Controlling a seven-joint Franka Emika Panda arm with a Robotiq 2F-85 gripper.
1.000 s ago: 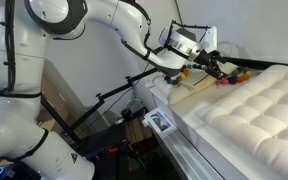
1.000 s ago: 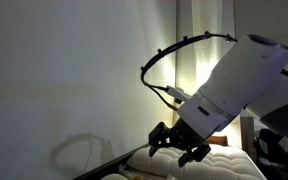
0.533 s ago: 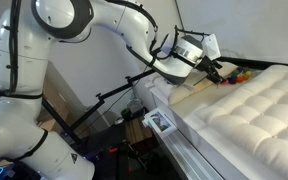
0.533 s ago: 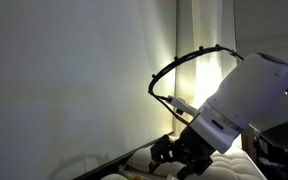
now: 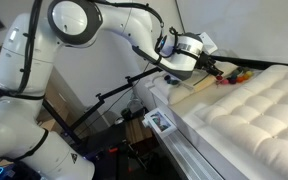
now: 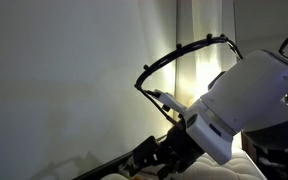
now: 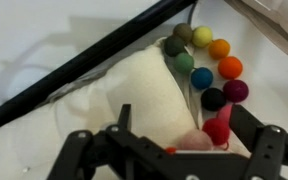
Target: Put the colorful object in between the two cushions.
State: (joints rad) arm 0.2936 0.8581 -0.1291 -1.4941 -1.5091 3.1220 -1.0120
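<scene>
Bead string [image 7: 201,77]: we see it arc along the 3 o'clock edge of the small pillow [image 7: 134,95], dark beads at 12 o'clock, red end bead nearest the hand [image 7: 174,150]. Hand fingers are spread wide over the pillow. In an exterior view the quilted cushion [image 5: 254,110] lies at 5 o'clock of the hand.

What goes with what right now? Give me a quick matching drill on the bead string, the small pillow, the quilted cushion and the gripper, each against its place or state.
Things:
1. bead string
2. small cream pillow
3. quilted cushion
4. gripper

Places or states:
A. jaws apart, low in the wrist view
B. tufted in squares, in the foreground of an exterior view
C. curved in an arc along the pillow's edge
D. smooth and plain, lying just ahead of the gripper

Pairs: 1-C, 2-D, 3-B, 4-A.
</scene>
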